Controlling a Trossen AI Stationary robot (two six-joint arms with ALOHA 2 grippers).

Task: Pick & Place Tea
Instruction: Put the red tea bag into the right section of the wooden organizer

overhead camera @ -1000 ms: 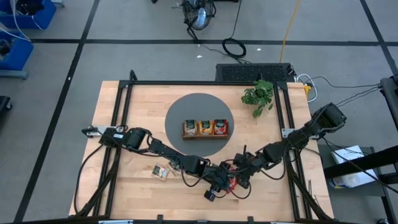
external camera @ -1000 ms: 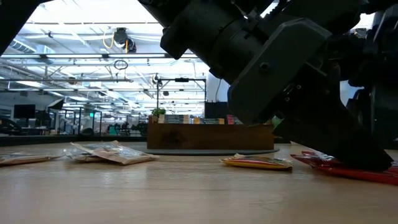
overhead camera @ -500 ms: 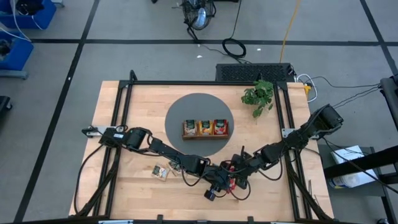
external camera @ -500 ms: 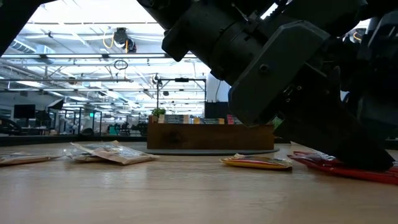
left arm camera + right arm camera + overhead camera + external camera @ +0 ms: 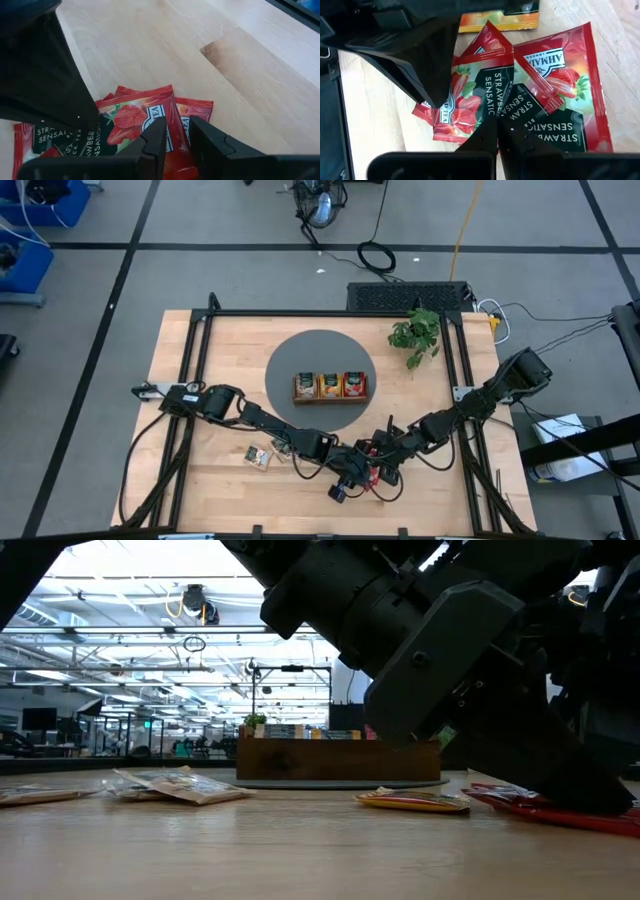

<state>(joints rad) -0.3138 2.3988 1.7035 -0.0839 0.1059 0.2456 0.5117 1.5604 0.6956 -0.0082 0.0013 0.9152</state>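
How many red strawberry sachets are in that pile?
3 showing, all overlapping in one pile: a flat sachet, a tilted sachet overlapping it, and a third sachet tucked under that. More may be hidden.

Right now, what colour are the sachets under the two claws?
Red with dark label panels, clearest in the right wrist view.

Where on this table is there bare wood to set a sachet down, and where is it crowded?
Bare wood lies along the table's left edge beside the grey round mat, and at the far-left corner. The front centre is crowded: left gripper, right gripper and the red sachets meet there. A potted plant takes the far-right corner.
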